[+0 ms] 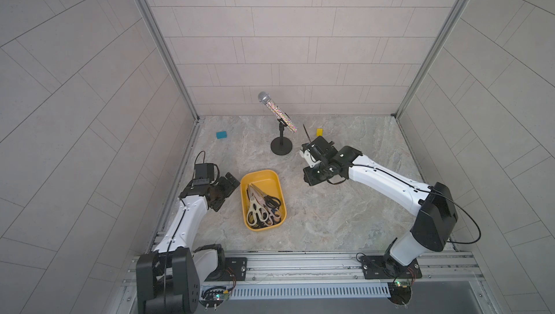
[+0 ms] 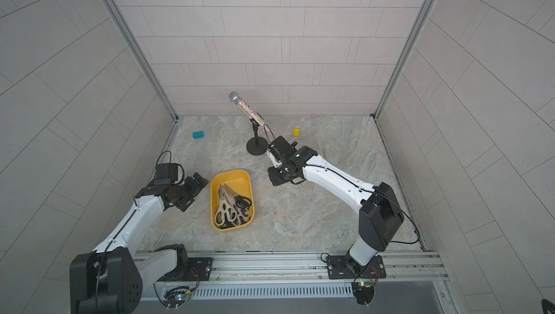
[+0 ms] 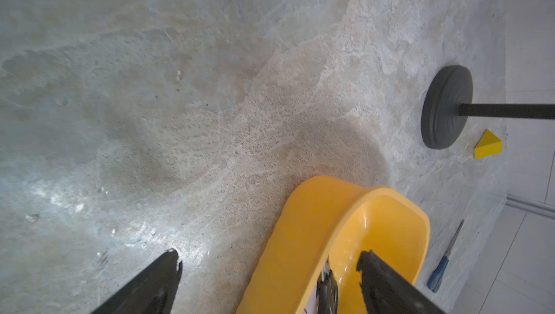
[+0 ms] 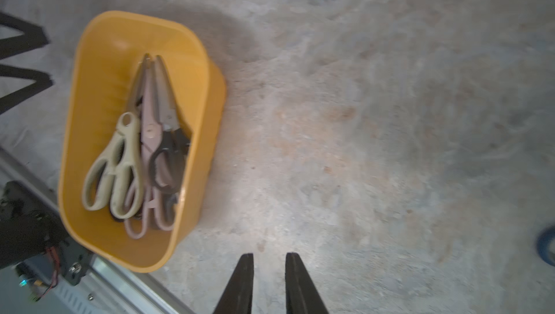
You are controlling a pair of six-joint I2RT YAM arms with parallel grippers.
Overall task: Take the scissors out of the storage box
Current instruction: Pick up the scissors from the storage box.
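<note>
On the grey marbled counter a shallow yellow box stood between the two arms. Most of the scissors lay inside it in a heap, with their handles at the end nearer to the robot's base and their blades pointing to the far end. In the right wrist view a cream-handled pair lay on top, next to a pale pink pair and a black-handled pair; how many more lay under them I could not tell. One blue-handled pair lay flat on the counter outside the box, well apart from it. The left claw was just beside the left side of the box with its jaws spread wide and held nothing. In the left wrist view one finger hung over bare counter and the other finger over the inside of the box. The right claw was over bare counter to the right of the box, with only a narrow gap between its jaws and nothing in that gap. Behind the box a glittery microphone leaned on a black stand. A small blue block and a small yellow block sat near the back wall.
</note>
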